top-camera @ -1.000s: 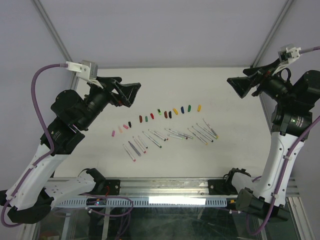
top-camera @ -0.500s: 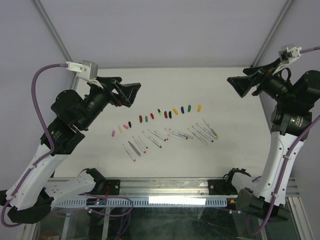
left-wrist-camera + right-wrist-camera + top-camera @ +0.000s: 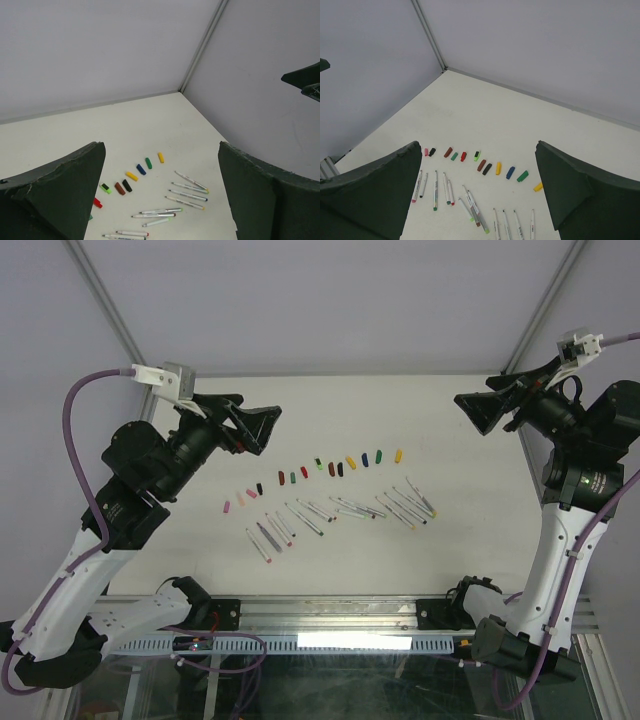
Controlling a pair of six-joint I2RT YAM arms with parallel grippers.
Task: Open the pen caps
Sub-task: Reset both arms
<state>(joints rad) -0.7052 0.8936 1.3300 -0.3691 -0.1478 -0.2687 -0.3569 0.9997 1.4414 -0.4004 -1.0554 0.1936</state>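
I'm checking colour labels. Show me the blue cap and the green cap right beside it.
blue cap [image 3: 510,172], right wrist view, middle of its body.
green cap [image 3: 522,176], right wrist view, middle of its body.

The bench [image 3: 330,405] lies bare between the back wall [image 3: 300,310] and the arc of pen caps [image 3: 320,467] — broad room to come down there, and a thinner bare strip in front of the pens [image 3: 345,507]. Caps and pens lie close-set, with only narrow gaps between them. The left jaws and right jaws hang spread above the far corners, well apart.
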